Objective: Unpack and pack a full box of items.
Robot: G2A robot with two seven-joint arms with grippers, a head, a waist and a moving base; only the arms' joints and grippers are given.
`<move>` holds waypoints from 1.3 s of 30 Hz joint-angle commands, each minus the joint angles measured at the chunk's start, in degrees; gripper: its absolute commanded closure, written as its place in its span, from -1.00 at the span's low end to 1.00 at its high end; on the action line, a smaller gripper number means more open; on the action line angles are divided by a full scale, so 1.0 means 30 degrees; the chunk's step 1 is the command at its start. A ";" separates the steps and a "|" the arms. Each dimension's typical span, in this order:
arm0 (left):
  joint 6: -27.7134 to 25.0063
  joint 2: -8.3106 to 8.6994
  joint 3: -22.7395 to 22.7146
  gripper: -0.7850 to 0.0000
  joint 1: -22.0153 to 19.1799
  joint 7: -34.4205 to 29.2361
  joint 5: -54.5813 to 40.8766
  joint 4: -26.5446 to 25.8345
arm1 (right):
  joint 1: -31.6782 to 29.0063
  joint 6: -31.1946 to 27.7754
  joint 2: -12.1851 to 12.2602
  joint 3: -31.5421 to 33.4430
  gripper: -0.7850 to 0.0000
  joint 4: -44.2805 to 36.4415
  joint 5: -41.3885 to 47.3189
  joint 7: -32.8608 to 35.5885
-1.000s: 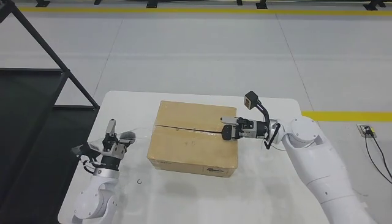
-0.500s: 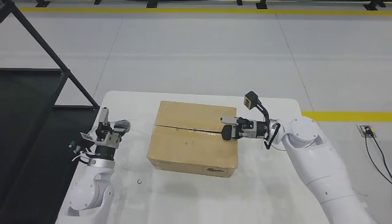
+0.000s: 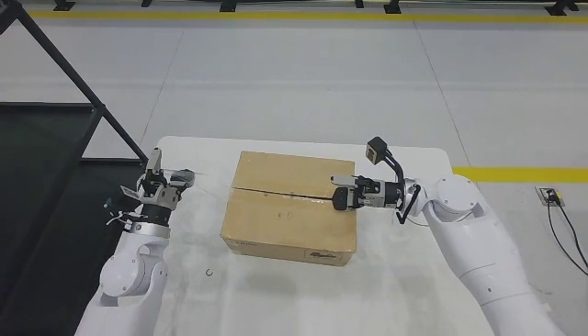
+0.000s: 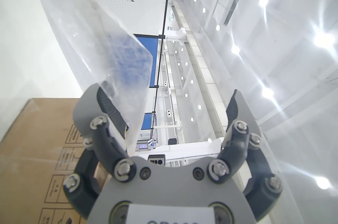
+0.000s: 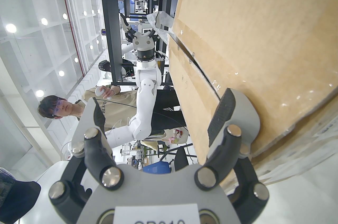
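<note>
While the box (image 3: 291, 206) sits shut at the middle of the bench (image 3: 404, 281), an arm stands at either end of it in the top view. It is plain brown cardboard, and its two top flaps meet along a seam (image 3: 276, 191) that runs across the lid from 9 o'clock to 3 o'clock.

The right hand (image 3: 336, 198) lies over the 3 o'clock end of that seam, its arm coming in from the 4 o'clock side of the bench. The right wrist view shows this hand spread wide. One ribbed pad (image 5: 220, 114) rests against the lid close to the box's end edge, just beside the seam. The other finger stands out past the cardboard, apart from it.

The left hand (image 3: 163, 186) is at 9 o'clock from the box, apart from it and near the bench's edge. Its wrist view looks up toward the ceiling lights, with a printed side of the box beside it. This hand is also spread wide. A strip of clear film (image 4: 111, 45) clings to the pad of one finger and rises away from it, while the other finger stands well apart.

A small dark bit (image 3: 210, 273) lies on the bench at 7 o'clock from the box, near its corner.
</note>
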 commanded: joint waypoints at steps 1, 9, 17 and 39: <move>0.0242 -0.0025 0.0055 -1.00 -0.0364 -0.0151 -0.0085 0.0365 | 0.0000 0.0000 0.0000 0.0000 -1.00 0.0000 0.0000 0.0000; 0.1665 -0.0101 0.0324 -1.00 -0.1517 -0.1016 -0.0438 0.1700 | 0.0000 0.0000 0.0000 0.0000 -1.00 0.0000 0.0000 0.0000; 0.1626 -0.0100 0.0365 -1.00 -0.0459 -0.1129 0.0437 0.1258 | 0.0000 0.0000 0.0000 0.0000 -1.00 0.0000 0.0000 0.0000; 0.2480 -0.0276 0.0800 -1.00 0.0284 -0.2039 0.0163 0.1992 | 0.0000 0.0000 0.0000 0.0000 -1.00 0.0000 0.0000 0.0000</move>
